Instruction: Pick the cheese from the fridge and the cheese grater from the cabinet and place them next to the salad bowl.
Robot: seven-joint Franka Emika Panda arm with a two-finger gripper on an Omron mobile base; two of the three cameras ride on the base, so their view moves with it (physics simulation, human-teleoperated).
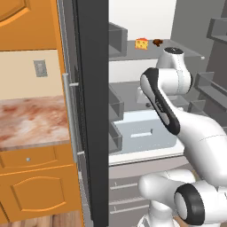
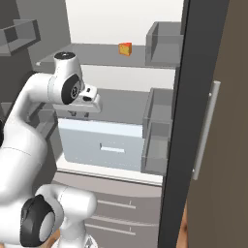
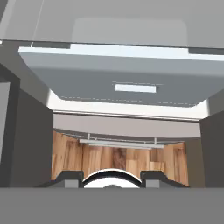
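Pincer (image 3: 112,180) of mine hangs inside the open fridge (image 1: 93,111), pointing down, with its two dark fingertips (image 3: 70,178) apart and nothing between them; how wide that gap really is I cannot tell. Looking along it, I see the pale drawer (image 3: 118,85) front, a boxy grey-blue slab with a small white slot handle, and past it a strip of brown wood-grain floor (image 3: 118,157).

From the right base view my hand sits just over that drawer (image 2: 104,145), below the upper shelf (image 2: 97,58). The cheese (image 2: 125,49) lies on that upper shelf, well above my pincer and further back toward the white rear wall. It is a small yellow-orange wedge with a reddish edge. In the left base view the cheese (image 1: 142,43) shows its holes, and a dark brown lump (image 1: 158,42) rests just beside it on the same shelf, apart from it.

Shelves here are flat, see-through grey sheets. Square grey door bins (image 1: 116,40) line the inside of the door (image 1: 95,133), whose edge is dark and smooth; those I can see into look bare. A slim silver bar handle (image 2: 206,131) runs down the door's outer face.

To the left of the fridge stands an orange wooden unit with raised arched panels and a drawer (image 1: 29,158) with a small knob, topped by a mottled pink-brown stone counter (image 1: 31,122). On the beige wall above it sits a grey socket plate (image 1: 41,68).
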